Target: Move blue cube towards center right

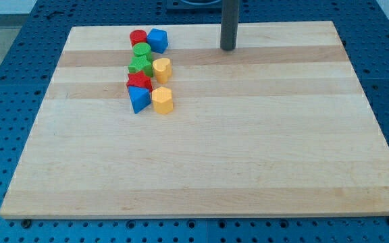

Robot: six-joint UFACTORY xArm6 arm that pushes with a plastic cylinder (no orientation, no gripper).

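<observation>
The blue cube [158,40] sits near the view's top left of the wooden board [248,148], touching a red cylinder [138,38] on its left. My tip [228,48] stands near the view's top centre, well to the right of the blue cube and apart from every block. Below the cube is a cluster: a green cylinder [141,50], a green star [139,65], a yellow block [162,68], a red block [139,82], a blue triangular block [138,98] and a yellow hexagonal block [162,100].
The board lies on a blue perforated table [5,81]. The rod rises out of the view's top edge.
</observation>
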